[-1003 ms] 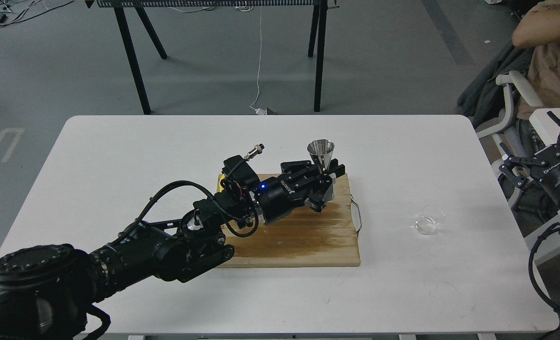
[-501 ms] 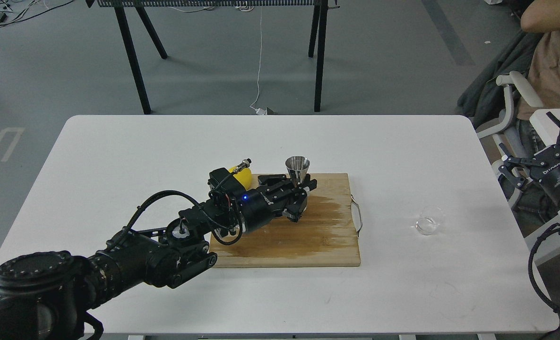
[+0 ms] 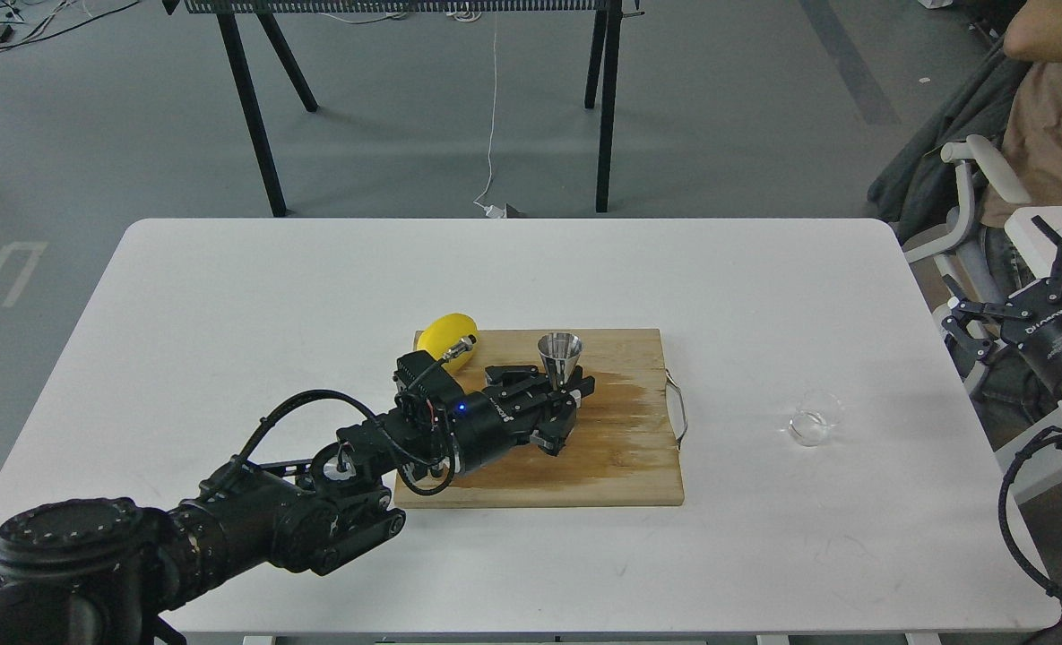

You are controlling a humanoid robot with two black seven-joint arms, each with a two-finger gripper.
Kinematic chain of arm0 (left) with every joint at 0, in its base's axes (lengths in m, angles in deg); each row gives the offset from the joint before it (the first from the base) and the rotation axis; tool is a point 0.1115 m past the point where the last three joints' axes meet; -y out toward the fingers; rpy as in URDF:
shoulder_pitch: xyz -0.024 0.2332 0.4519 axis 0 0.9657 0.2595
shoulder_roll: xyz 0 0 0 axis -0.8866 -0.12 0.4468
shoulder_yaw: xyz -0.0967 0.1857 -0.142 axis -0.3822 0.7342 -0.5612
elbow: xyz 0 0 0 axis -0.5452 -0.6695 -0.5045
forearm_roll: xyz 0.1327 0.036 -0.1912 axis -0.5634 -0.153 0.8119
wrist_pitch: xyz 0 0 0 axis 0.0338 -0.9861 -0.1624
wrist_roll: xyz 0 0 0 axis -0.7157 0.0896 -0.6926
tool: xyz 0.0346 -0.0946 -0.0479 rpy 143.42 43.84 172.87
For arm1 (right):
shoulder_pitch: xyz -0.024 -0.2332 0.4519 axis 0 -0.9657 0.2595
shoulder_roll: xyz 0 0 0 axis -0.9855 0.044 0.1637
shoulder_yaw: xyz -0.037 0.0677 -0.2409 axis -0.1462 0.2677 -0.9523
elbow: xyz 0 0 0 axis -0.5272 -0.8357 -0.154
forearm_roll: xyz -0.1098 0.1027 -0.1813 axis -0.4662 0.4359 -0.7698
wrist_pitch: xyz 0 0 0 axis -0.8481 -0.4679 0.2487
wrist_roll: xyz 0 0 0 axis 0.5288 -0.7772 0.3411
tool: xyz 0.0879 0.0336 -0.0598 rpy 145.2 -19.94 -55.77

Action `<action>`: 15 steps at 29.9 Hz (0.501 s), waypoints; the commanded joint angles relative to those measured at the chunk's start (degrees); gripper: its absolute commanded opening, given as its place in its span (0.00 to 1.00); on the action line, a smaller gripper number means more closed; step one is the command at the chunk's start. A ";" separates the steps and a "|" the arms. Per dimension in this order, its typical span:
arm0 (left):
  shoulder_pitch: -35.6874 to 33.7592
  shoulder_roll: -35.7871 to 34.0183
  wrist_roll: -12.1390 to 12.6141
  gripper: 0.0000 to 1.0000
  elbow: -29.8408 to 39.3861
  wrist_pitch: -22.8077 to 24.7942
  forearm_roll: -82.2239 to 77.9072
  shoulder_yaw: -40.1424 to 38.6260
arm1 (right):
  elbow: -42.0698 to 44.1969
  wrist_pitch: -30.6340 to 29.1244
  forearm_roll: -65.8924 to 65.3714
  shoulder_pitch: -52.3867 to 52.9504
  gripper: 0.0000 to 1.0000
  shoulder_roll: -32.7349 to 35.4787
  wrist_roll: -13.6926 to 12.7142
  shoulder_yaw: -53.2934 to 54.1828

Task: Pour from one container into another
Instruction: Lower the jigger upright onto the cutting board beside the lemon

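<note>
The white table (image 3: 226, 296) fills mid-frame; on it, the wooden board (image 3: 602, 466) at centre carries a lemon (image 3: 445, 333) at its upper-left corner. The left gripper (image 3: 556, 399) clamps the upright jigger (image 3: 560, 356) at its waist. The right gripper (image 3: 1037, 291) hangs open at the right edge. The glass cup (image 3: 815, 417) sits right, well apart; releasing the jigger tilted could topple it.

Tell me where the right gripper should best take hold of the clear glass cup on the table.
Probably the side wall of the glass cup, fingers straddling it from the right, where the right gripper waits open. The cup stands upright and alone on the white table, short and round.
</note>
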 commanded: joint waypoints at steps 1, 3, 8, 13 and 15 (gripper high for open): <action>0.03 0.00 0.00 0.12 -0.09 0.00 0.33 0.01 | 0.00 0.00 0.00 -0.03 0.99 0.00 0.00 0.00; 0.03 0.00 0.00 0.13 -0.18 0.00 0.42 0.01 | -0.09 0.00 0.00 -0.03 0.99 0.00 0.00 0.00; 0.03 0.00 0.00 0.20 -1.23 0.00 0.51 0.01 | -0.09 0.00 0.00 -0.03 0.99 0.00 0.00 0.00; 0.03 0.00 0.00 0.21 -2.02 0.00 0.60 0.01 | -0.09 0.00 0.00 -0.03 0.99 0.00 0.00 0.00; 0.12 0.00 0.00 0.21 -2.28 0.00 0.51 0.01 | 0.00 0.00 0.00 -0.12 0.99 -0.09 0.00 0.00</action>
